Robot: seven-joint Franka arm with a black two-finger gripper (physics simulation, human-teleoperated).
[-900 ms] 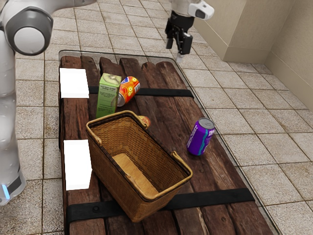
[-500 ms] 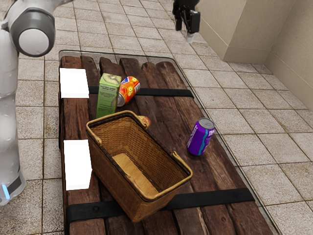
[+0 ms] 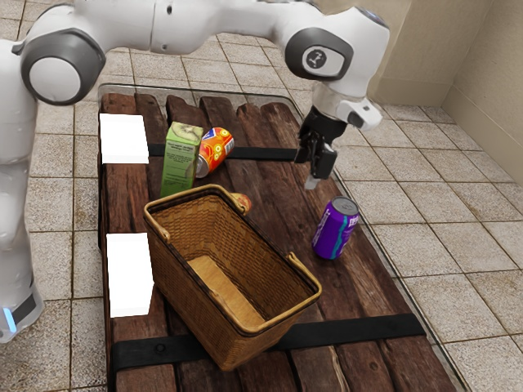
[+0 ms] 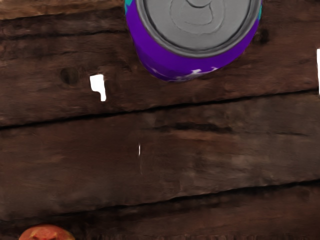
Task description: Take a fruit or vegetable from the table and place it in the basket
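Item, your gripper: held above the table, pointing down, near the purple can; whether its jaws are released or clenched, you cannot tell from these views. Item, one red-orange fruit: your task's piece, on the table, outside the basket and just beside its rim, partly hidden by it in the exterior view; the wrist view gives you part of it, well apart from the purple can. Item, the basket: woven, tan, upright, its pale floor visible to you. Item, the purple can: upright, with a grey top, towards the exterior view's right from the basket. Item, one green carton: upright, beyond the basket; one orange can lies beside it, partly behind it. Item, two dark bands: across the planks.
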